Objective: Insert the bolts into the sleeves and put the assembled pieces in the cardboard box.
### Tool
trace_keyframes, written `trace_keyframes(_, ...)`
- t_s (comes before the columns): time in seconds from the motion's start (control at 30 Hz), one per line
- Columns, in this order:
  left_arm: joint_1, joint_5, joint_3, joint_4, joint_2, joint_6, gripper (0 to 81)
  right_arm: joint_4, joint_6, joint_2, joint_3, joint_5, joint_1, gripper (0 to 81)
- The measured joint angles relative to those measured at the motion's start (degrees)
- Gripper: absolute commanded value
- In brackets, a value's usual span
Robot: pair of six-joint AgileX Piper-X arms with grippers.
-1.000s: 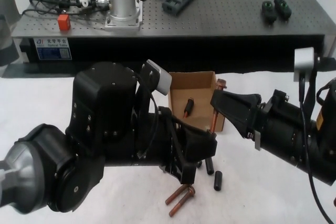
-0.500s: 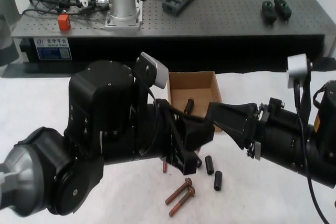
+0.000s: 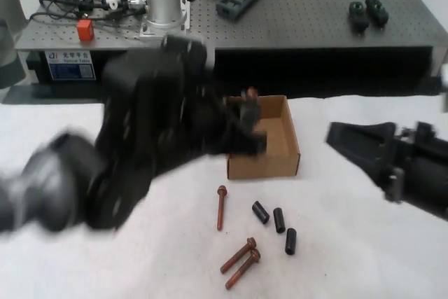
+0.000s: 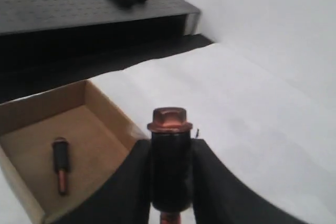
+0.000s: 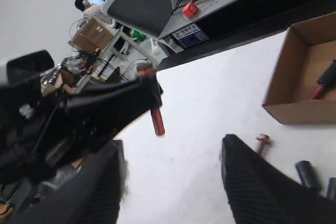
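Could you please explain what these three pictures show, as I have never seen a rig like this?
This is a robot with two arms, each ending in a two-fingered gripper. One picture is taken from a camera high behind the arms, looking down over the bench. The other two come from small cameras on each arm's wrist, so each looks along its own fingers.

The left gripper is shut on an assembled piece, a copper bolt pushed through a black sleeve, and holds it by the cardboard box. Another finished piece lies inside the box. The right gripper is open and holds nothing.

On the white surface in front of the box lie three loose bolts and three loose sleeves, waiting to be joined.
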Motion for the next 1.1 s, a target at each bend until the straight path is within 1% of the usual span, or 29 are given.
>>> trace_keyframes(0.03, 0.5, -1.4, -3.2, 2.4, 2.2, 0.0, 0.6, 6.5, -2.0, -1.6, 0.0, 0.9, -0.4, 41.2)
trace_keyframes(0.07, 1.0, -2.3, -7.5, 5.6, 5.2, 0.6, 0.6, 10.1, -3.1, -3.1, 0.0, 1.7, -0.6, 41.2)
trace_keyframes(0.1, 1.5, -3.9, -16.7, 12.0, 11.2, 2.7, 0.6, 13.9, -4.0, -4.6, 0.0, 2.7, -0.8, 41.2)
trace_keyframes(0.17, 1.6, -5.5, -26.2, 19.5, 18.3, 5.8, 0.6, 20.6, -5.4, -6.9, 0.0, 4.3, -0.9, 41.2)
trace_keyframes(0.2, 1.6, -5.6, -26.2, 20.1, 18.9, 5.8, 0.6, 23.9, -6.0, -8.1, 0.0, 4.8, -0.9, 41.2)
trace_keyframes(0.33, 1.6, -8.2, -43.4, 34.4, 31.8, 9.8, 0.6, 34.2, -8.6, -11.5, 0.0, 6.5, -0.9, 41.2)
trace_keyframes(0.37, 1.6, -9.8, -51.8, 41.1, 37.9, 11.1, 0.6, 36.4, -9.3, -12.2, 0.0, 6.6, -0.9, 41.2)
trace_keyframes(0.4, 1.6, -10.3, -55.3, 43.2, 40.0, 11.5, 0.6, 38.3, -10.0, -12.8, 0.0, 6.7, -0.9, 41.2)
trace_keyframes(0.43, 1.6, -10.4, -55.3, 43.6, 40.5, 11.6, 0.6, 40.2, -10.3, -13.3, 0.0, 6.7, -0.9, 41.2)
trace_keyframes(0.57, 1.6, -11.4, -63.5, 50.6, 46.6, 12.3, 0.4, 42.8, -11.4, -13.9, 0.0, 6.7, -0.9, 41.2)
trace_keyframes(0.63, 1.6, -11.4, -64.9, 52.8, 47.9, 12.4, 5.0, 45.3, -12.7, -14.0, 0.0, 7.5, -0.9, 41.2)
trace_keyframes(0.7, 1.6, -11.4, -65.3, 54.5, 48.2, 12.4, 15.8, 46.9, -13.6, -14.0, 0.0, 9.5, -0.9, 41.2)
trace_keyframes(0.8, 1.6, -11.4, -65.6, 55.7, 48.2, 12.5, 36.1, 48.8, -14.4, -14.0, 0.0, 13.0, -0.5, 41.2)
trace_keyframes(0.87, 1.6, -11.4, -65.8, 56.0, 48.0, 12.5, 42.4, 49.3, -14.6, -14.0, 0.0, 14.3, -0.1, 41.2)
trace_keyframes(0.93, 1.6, -11.4, -65.8, 56.6, 47.4, 12.5, 40.0, 49.8, -14.8, -14.0, 0.0, 15.5, 0.6, 41.2)
trace_keyframes(0.97, 1.6, -11.4, -65.8, 57.2, 46.9, 12.5, 36.4, 50.0, -14.8, -14.0, 0.0, 15.9, 1.1, 41.2)
trace_keyframes(1.1, 1.6, -11.4, -65.4, 60.3, 41.0, 12.5, 17.5, 51.5, -14.8, -13.4, -0.7, 18.8, 3.5, 41.2)
